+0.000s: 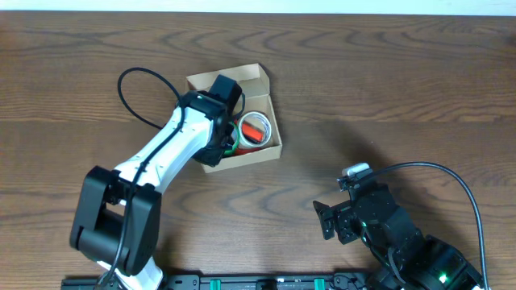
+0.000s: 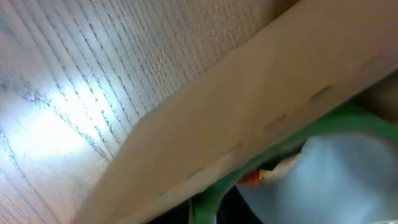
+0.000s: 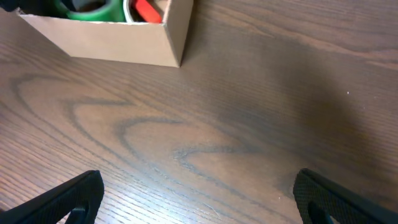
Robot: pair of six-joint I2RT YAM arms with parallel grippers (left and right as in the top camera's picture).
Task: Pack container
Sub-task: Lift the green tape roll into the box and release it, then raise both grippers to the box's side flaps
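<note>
The container (image 1: 275,113) is an open tan cardboard box at the table's middle left. Inside it lie a white tape roll (image 1: 256,129) with a red object inside it and a green roll (image 1: 230,150). My left gripper (image 1: 226,138) reaches down into the box beside the green roll, and its jaws are hidden under the wrist. The left wrist view shows the table top, the box wall (image 2: 249,112) and the green roll (image 2: 336,121), very close. My right gripper (image 1: 326,219) is open and empty over bare table. Its wrist view shows the box corner (image 3: 106,40) far ahead, with the green roll (image 3: 87,9) and the white roll with the red object (image 3: 146,9) inside.
The wooden table (image 1: 387,89) stretches around the box. A black cable (image 1: 133,89) loops left of the box. The right arm's body (image 1: 403,242) sits at the front right edge.
</note>
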